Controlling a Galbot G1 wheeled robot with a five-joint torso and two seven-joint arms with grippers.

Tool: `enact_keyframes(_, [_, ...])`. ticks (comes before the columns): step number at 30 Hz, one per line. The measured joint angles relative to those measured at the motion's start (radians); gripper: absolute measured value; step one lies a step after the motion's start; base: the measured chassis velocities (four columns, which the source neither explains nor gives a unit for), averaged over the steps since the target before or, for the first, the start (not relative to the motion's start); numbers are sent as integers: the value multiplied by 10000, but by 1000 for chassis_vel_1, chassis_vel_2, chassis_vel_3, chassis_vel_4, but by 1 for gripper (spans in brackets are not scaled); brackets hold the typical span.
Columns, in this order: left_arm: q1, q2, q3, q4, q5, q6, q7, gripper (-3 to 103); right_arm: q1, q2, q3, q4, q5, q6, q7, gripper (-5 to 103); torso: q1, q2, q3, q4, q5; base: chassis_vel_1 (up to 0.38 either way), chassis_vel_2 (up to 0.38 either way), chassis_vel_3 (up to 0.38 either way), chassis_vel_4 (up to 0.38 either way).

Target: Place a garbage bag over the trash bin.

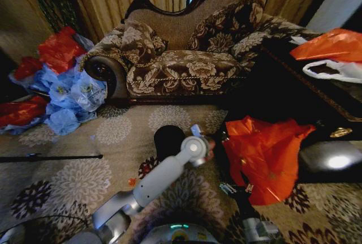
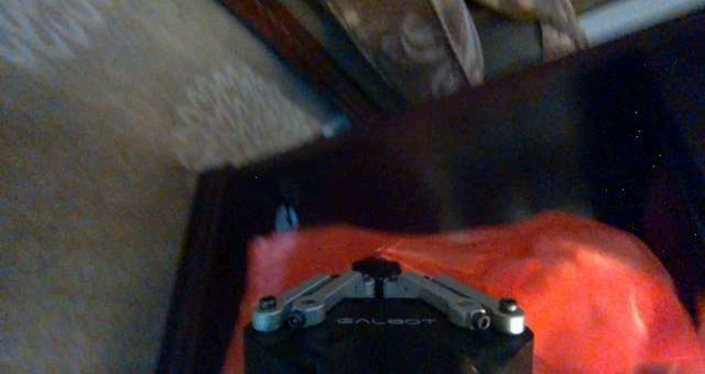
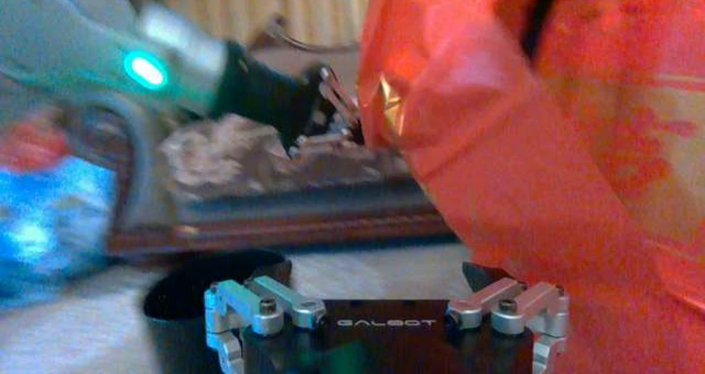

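The garbage bag (image 1: pixel 266 162), red-orange and crinkly, hangs in the air right of the small black trash bin (image 1: pixel 168 140), which stands on the carpet. My left gripper (image 1: pixel 214 142) reaches past the bin and is shut on the bag's near edge; in the left wrist view its fingers (image 2: pixel 375 267) are closed together against the garbage bag (image 2: pixel 529 283). My right gripper (image 1: pixel 236 188) sits beside the lower part of the bag. In the right wrist view it (image 3: pixel 380 295) stands open, the garbage bag (image 3: pixel 518 143) hanging against one finger and the trash bin (image 3: pixel 204 295) close beside it.
A patterned sofa (image 1: pixel 186 63) stands behind the bin. Blue and red bags (image 1: pixel 68 85) are heaped at the left. A dark table (image 1: pixel 283 94) on the right carries a larger orange bag (image 1: pixel 334 45) and a white one. A thin black pole (image 1: pixel 51 157) lies on the carpet.
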Motion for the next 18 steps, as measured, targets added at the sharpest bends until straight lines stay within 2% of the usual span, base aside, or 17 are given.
enact_keyframes(2, [2, 313, -444, -31, -61, 0, 3, 0, -47, -63, 73, 14, 354, 211, -885, 100, 0, 0, 0, 1, 2, 0, 0, 0, 0])
enact_keyframes(4, [45, 533, -698, -136, -169, 20, -1, 0, -78, -91, 105, 76, 645, 339, -1416, 100, 0, 0, 0, 2, 1, 0, 0, 0, 0])
enact_keyframes(8, [264, 883, -938, -419, -252, 44, -3, 0, -127, -132, 186, 238, 1182, 529, -2010, 100, 0, 0, 0, -1, 2, 0, 0, 0, 0])
enact_keyframes(14, [771, 1373, -1273, -795, -297, 55, -3, 0, -187, -174, 383, 794, 2005, 545, -2123, 100, 0, 0, 0, 0, 2, 0, 0, 0, 0])
enact_keyframes(18, [1172, 1685, -1706, -1191, -410, 56, -3, 0, -208, -257, 492, 1500, 2768, 317, -1864, 100, 0, 0, 0, 0, 2, 0, 0, 0, 0])
